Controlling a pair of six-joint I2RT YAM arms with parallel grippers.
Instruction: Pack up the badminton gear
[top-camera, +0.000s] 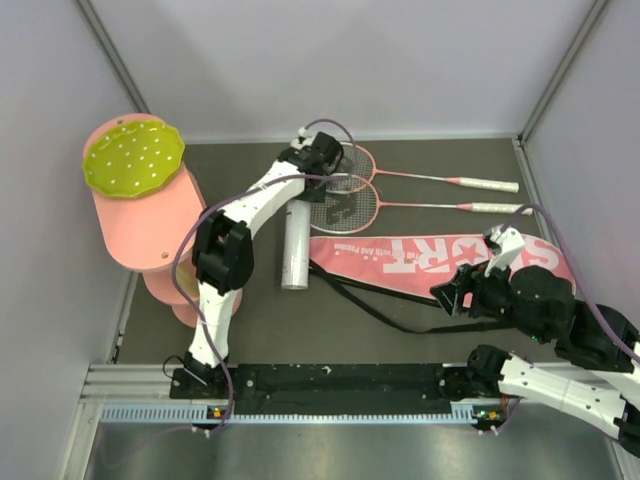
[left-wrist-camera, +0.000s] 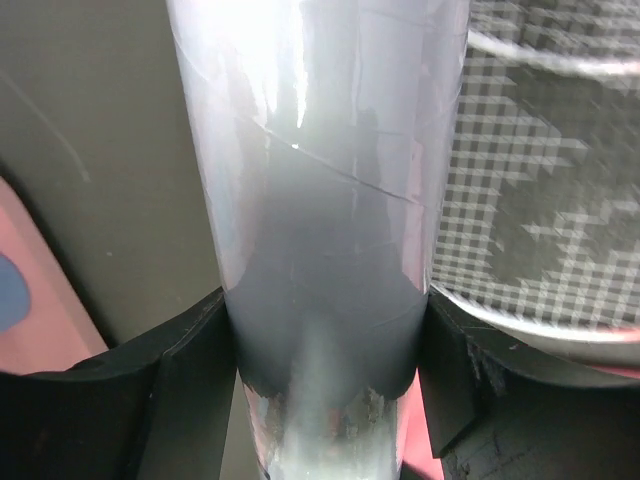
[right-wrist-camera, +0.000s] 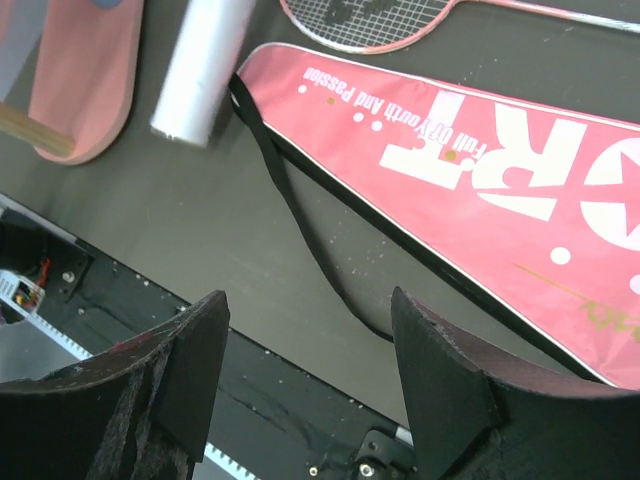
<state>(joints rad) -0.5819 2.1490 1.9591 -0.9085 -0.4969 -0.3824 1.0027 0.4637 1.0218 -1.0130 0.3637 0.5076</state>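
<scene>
The right claw (right-wrist-camera: 308, 315) hangs released and empty over the surface (right-wrist-camera: 200, 220), above the strap (right-wrist-camera: 300, 235) of the bag (right-wrist-camera: 500, 180). The strap could snag a finger if the claw drops. Farther off, the left claw (left-wrist-camera: 327, 310) grasps the tube (left-wrist-camera: 320, 150) at its far end, beside the rackets (top-camera: 345, 190). Held so lopsidedly, the slick tube may tilt, slip, or knock them.

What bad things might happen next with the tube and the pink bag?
1. The left end effector grips the smooth, round white tube near one end, so it may slip or tip when lifted.
2. A racket head lies right beside the tube, so moving the tube might knock it.
3. The black strap of the pink bag lies loose below the open right end effector and might snag it.
</scene>
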